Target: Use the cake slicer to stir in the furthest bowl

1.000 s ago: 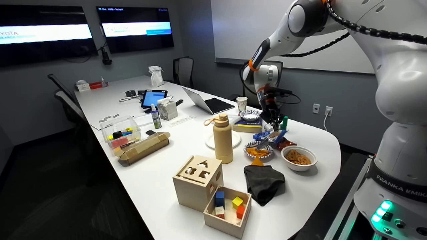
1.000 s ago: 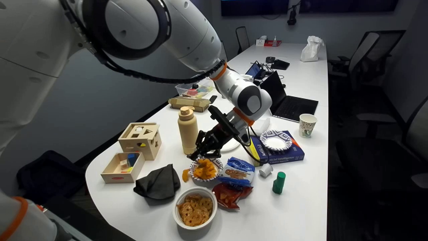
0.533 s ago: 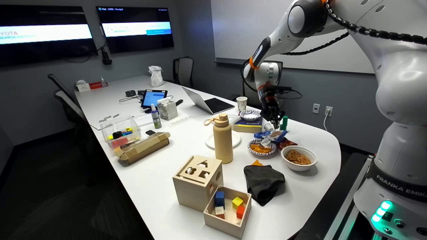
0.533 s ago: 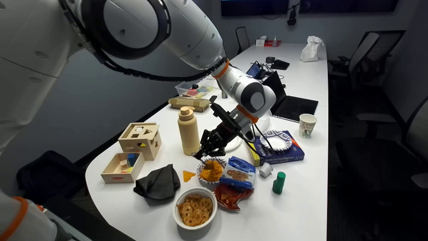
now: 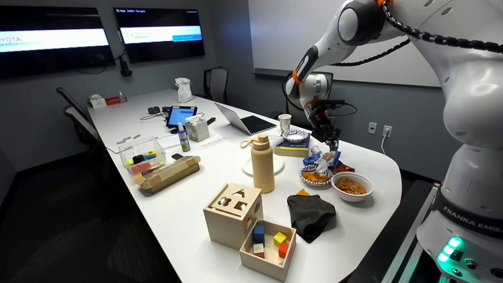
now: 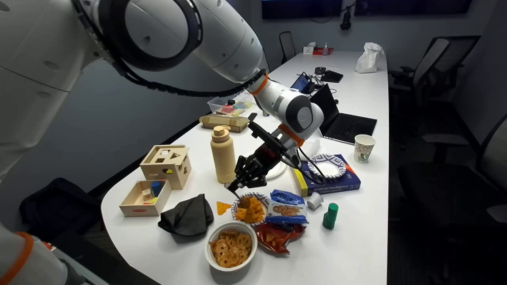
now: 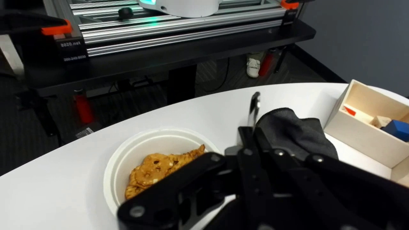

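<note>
My gripper [image 5: 333,145] is shut on the handle of the metal cake slicer [image 5: 323,165]; it also shows in an exterior view [image 6: 232,186]. In the wrist view the gripper [image 7: 252,127] has the slicer's bare metal handle end [image 7: 254,107] sticking out past the fingertips. The blade slants down into the patterned bowl of orange chips [image 6: 250,215]; whether it touches the chips I cannot tell. The furthest bowl, low and shallow with a bluish-grey pattern [image 6: 326,166], stands empty on a book, apart from the gripper; it also shows in an exterior view [image 5: 295,135].
A white bowl of pretzel crisps [image 6: 231,249] stands just beside the chip bowl. A blue cookie pack [image 6: 288,209] and red bag [image 6: 277,239] press close. A tan bottle [image 6: 223,154], black cloth [image 6: 188,215], wooden box [image 6: 145,202] and green object [image 6: 330,215] stand around.
The chip bowl has slid towards the pretzel bowl, and the blue pack and red bag have shifted with it. A chip at its edge now lies flat on the table. The gripper and slicer moved similarly.
</note>
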### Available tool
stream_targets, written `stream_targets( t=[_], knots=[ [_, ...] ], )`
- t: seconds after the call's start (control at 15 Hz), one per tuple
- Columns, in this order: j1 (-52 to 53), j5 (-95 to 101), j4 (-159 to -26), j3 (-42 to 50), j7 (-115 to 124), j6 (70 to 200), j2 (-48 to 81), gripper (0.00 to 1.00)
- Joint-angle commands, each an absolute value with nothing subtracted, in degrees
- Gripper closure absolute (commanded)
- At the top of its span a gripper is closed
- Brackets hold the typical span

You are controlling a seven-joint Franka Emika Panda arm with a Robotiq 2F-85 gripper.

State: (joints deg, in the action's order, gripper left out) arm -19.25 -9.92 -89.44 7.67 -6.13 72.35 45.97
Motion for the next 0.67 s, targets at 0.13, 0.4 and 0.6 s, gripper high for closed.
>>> stream_targets(
  t=[0.13,0.4,0.6],
  knots=[
    [-18.45,-9.49,-85.67,5.47,-11.18,70.41,48.64,0.99],
    [-18.07,-10.26,-85.25,4.93,-11.41,72.53,48.23,0.99],
    [-17.47,-9.44,-85.26,5.6,-9.9,74.03,47.39,0.99]
  ],
)
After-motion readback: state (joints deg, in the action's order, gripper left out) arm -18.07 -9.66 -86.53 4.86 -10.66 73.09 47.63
